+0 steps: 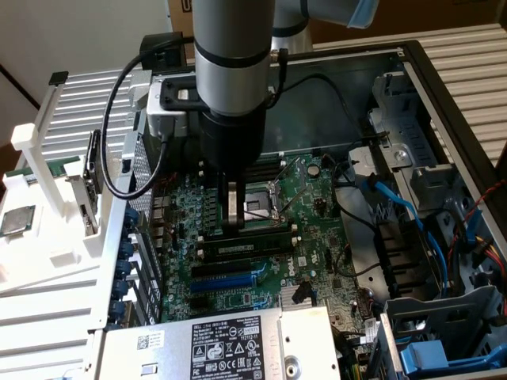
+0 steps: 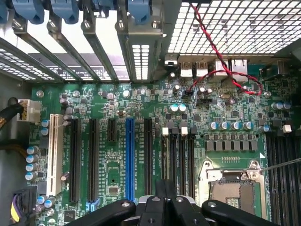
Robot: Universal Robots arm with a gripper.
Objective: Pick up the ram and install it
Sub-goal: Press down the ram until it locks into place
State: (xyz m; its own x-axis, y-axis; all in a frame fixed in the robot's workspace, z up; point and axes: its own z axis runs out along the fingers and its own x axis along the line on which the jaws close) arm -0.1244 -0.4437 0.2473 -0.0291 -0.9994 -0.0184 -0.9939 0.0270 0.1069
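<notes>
**Kid:** Where is the ram?

**Me:** The ram (image 1: pixel 253 246) is down inside the computer case (image 1: pixel 444 95). It stands on its thin edge in a long black slot on the green motherboard (image 1: pixel 313 229). You can see the pale label along its side.

**Kid:** And where is your claw?

**Me:** My claw (image 1: pixel 232 222) points straight down, right over the ram. It is nearer the ram's middle than its end on the exterior view's left. The tips come down to the ram's top edge. I cannot tell if they press on it or stop just above it.

**Kid:** Is your claw pinching it?

**Me:** No. My two fingers are pressed together, with nothing between them. In the wrist view the claw (image 2: pixel 164 207) is shut tight above the black memory slots (image 2: pixel 181 160).

**Kid:** What is next to the ram?

**Me:** Just behind it is the square processor socket (image 1: pixel 257 207) with its metal frame. On the ram's other side is a long blue slot (image 1: pixel 230 279). Nearer the camera sits the grey power box (image 1: pixel 230 344) with a black sticker.

**Kid:** And outside the case?

**Me:** A white rack (image 1: pixel 47 206) stands at the exterior view's left, well apart from my claw. A square silver chip (image 1: pixel 16 222) lies on it.
</notes>
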